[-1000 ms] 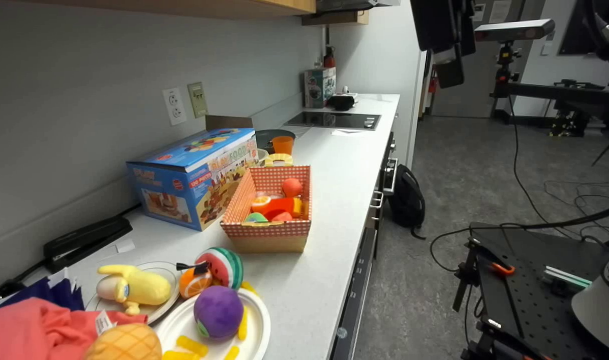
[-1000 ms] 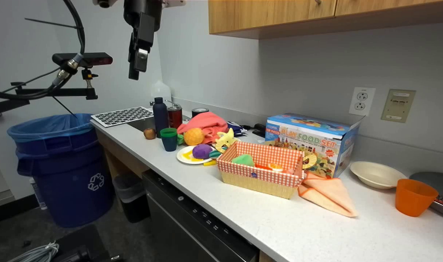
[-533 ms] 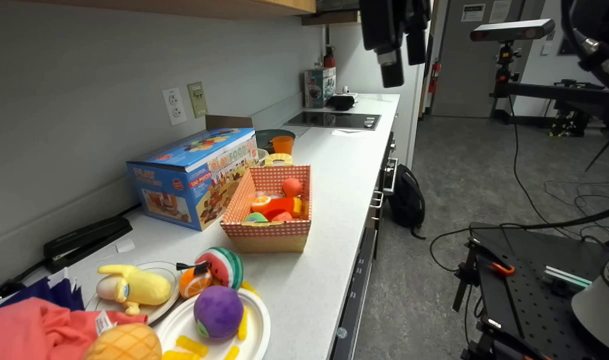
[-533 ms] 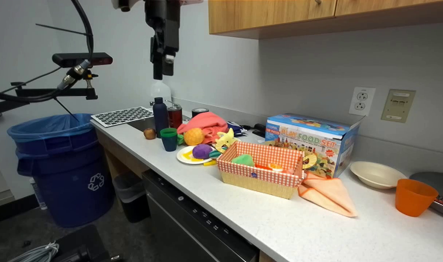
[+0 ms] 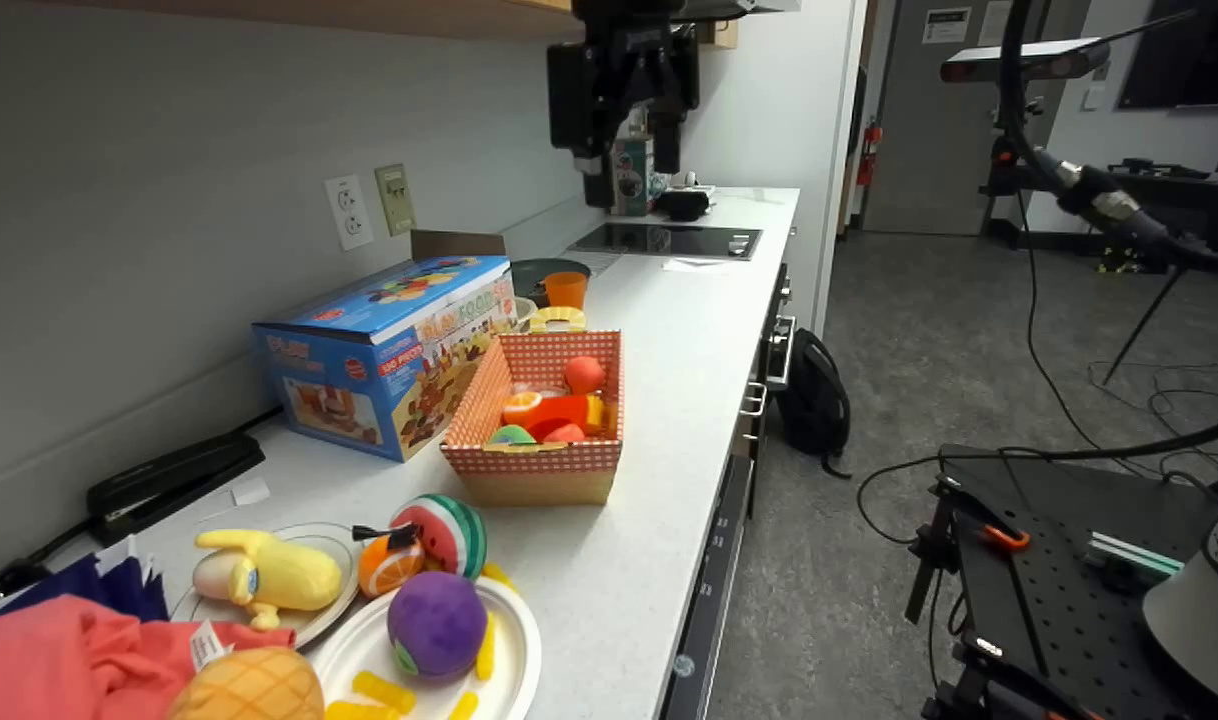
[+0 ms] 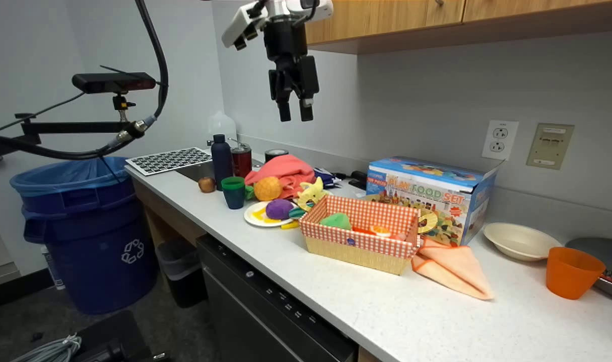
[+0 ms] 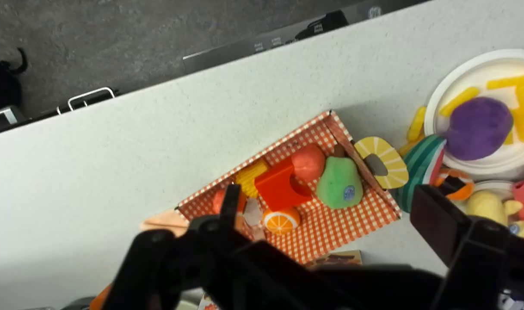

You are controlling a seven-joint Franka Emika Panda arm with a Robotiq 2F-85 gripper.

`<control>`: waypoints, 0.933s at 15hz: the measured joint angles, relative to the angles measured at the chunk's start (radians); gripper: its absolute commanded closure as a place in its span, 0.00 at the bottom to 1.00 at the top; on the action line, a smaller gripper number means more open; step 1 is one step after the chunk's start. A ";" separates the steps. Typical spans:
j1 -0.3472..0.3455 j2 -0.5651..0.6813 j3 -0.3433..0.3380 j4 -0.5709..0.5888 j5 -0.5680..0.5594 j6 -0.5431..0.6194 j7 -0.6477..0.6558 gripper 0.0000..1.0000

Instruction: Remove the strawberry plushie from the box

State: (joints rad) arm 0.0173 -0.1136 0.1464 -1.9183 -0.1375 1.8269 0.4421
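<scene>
Reaching looks to be the step in hand: the end effector (image 6: 295,114) hangs high above the surface (image 6: 462,327), jaws parted and empty. The strawberry plushie (image 7: 308,162), probably the rounded red one beside the pear (image 7: 340,183), sits inside the box (image 6: 359,255); next, centre over it and descend.

Looks slantwise over long white countertop (image 5: 677,375) in both exterior views; in wrist view, down into open red-checked box (image 7: 337,221).
</scene>
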 measured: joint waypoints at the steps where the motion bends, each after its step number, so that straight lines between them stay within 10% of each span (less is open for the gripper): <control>1: 0.000 0.025 -0.003 0.013 -0.017 0.023 0.000 0.00; 14: 0.003 0.149 -0.032 0.099 -0.029 0.035 0.001 0.00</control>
State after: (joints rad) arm 0.0198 0.0358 0.1145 -1.8188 -0.1668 1.8622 0.4433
